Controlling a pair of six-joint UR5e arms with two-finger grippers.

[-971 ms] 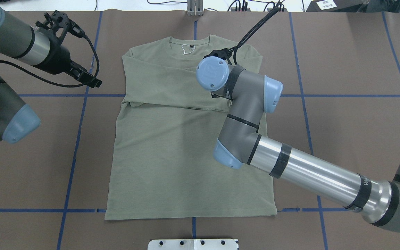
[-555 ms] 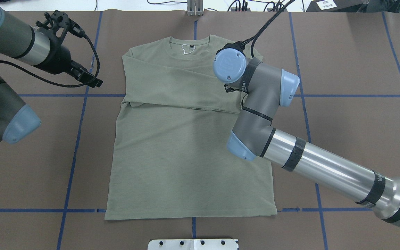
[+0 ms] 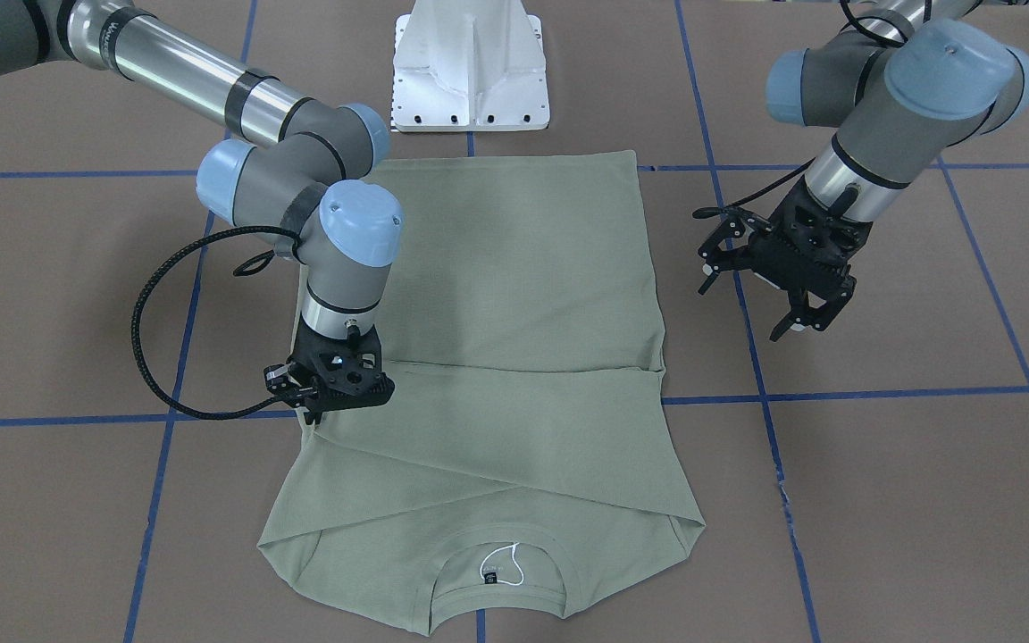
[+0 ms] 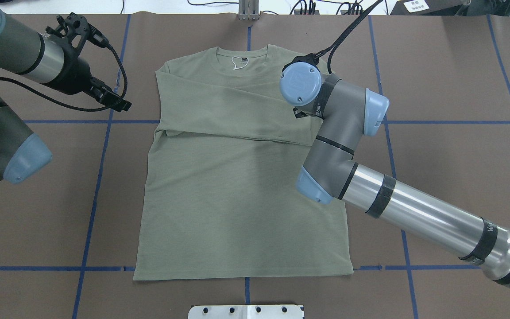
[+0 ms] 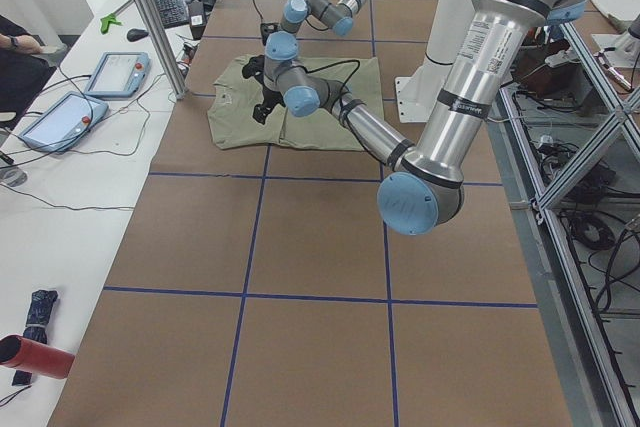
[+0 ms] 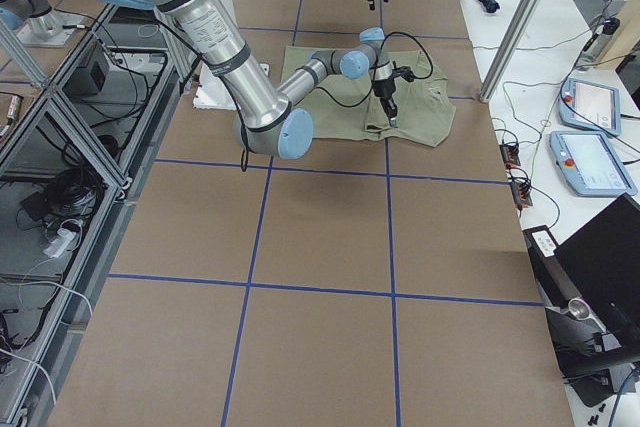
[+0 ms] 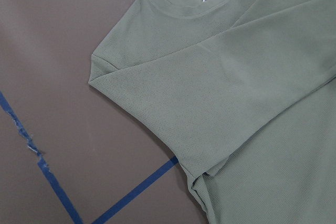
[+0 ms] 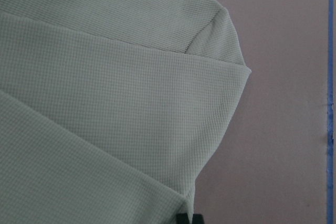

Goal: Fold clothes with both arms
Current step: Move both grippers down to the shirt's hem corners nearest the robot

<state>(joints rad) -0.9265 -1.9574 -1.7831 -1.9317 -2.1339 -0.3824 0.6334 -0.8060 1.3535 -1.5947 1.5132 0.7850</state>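
The sage-green shirt [image 4: 237,186] lies flat on the brown table with its collar at the far side and both sleeves folded across the chest. In the front-facing view my right gripper [image 3: 312,413] points down at the shirt's [image 3: 523,268] side edge, just where the sleeve fold ends. The right wrist view shows one dark tip at the bottom centre, so it looks shut; the shirt [image 8: 105,103] fills most of that view. My left gripper [image 3: 796,323] hangs open above bare table, clear of the shirt's other side. The left wrist view looks onto the shoulder and collar [image 7: 205,3].
A white pedestal [image 3: 472,67] stands at the robot's edge of the table, just beyond the hem. A black cable loop [image 3: 144,357] hangs beside my right wrist. Blue tape lines [image 4: 100,177] cross the brown table on both sides of the shirt.
My right arm has swung from above the chest toward the shirt's right edge. The shirt and the left arm have not moved.
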